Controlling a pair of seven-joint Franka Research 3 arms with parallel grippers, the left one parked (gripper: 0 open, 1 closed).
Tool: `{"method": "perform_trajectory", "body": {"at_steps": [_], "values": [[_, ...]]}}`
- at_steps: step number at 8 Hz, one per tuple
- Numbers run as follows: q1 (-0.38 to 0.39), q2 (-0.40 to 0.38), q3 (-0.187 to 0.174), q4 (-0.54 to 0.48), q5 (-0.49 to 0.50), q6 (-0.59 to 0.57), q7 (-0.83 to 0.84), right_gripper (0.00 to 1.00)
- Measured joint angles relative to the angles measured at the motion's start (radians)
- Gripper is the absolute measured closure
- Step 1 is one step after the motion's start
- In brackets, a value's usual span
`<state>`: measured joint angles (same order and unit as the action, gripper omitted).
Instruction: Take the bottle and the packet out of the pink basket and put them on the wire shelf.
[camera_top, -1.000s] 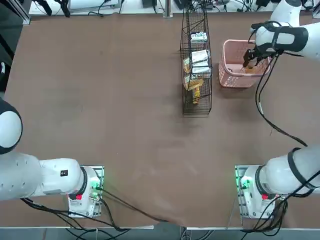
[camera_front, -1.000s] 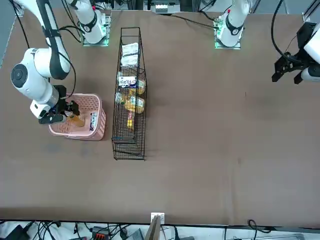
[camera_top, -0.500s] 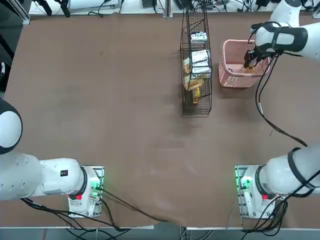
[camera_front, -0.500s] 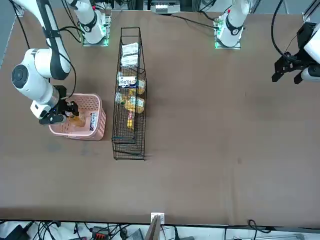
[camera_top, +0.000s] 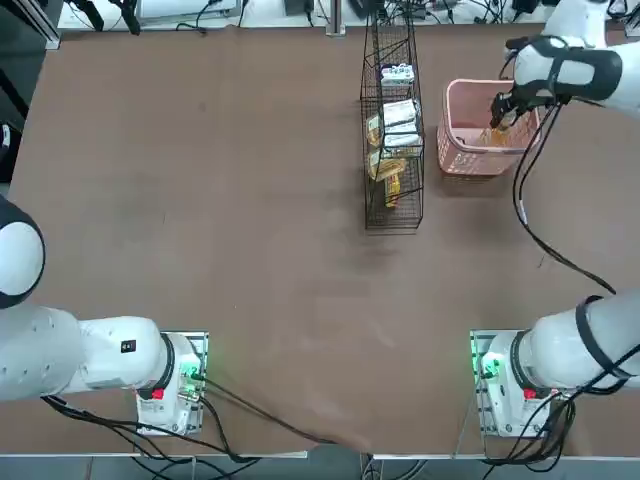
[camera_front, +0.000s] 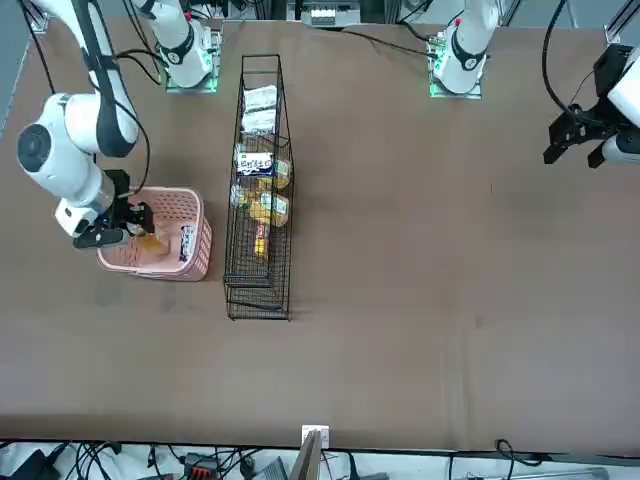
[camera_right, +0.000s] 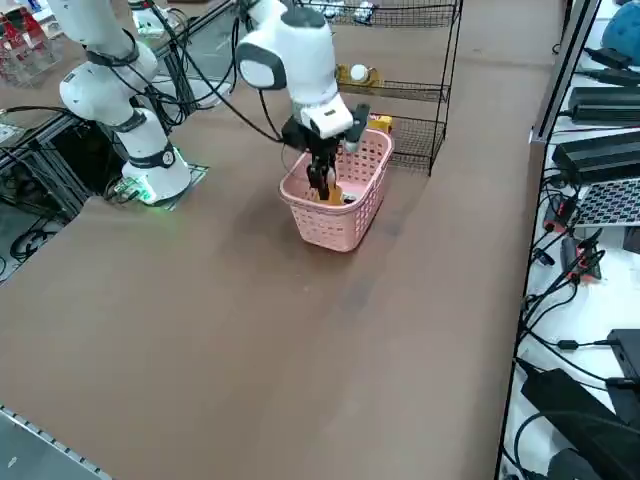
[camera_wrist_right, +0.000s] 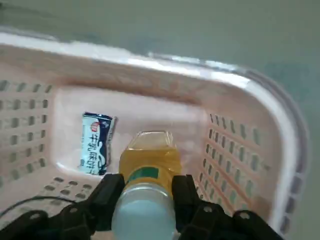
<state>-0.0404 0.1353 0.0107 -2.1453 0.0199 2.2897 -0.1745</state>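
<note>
Brown tabletop held a pink basket (camera_top: 478, 130) beside a wire shelf (camera_top: 392, 120). Over the basket, the right gripper (camera_wrist_right: 145, 192) was clamped on a bottle (camera_wrist_right: 148, 167); a packet (camera_wrist_right: 96, 142) lay inside.

A robotics lab: brown table (camera_top: 250, 200), cables (camera_right: 560, 290) and electronics along its edges

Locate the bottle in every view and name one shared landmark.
Top view: the bottle is at upper right, in the right gripper.
Front view: at left.
Right side view: upper centre.
Right wrist view: between the fingers.
Shared landmark: the pink basket around it.
</note>
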Motion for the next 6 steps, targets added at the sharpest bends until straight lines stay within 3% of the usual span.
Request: {"method": "perform_trajectory", "body": {"at_steps": [3,6], "values": [[0.0,-0.076,-0.004,0.188,0.004,-0.258,0.0,0.45],[-0.001,-0.076,-0.008,0.337,0.144,-0.399,0.015,0.45]]}}
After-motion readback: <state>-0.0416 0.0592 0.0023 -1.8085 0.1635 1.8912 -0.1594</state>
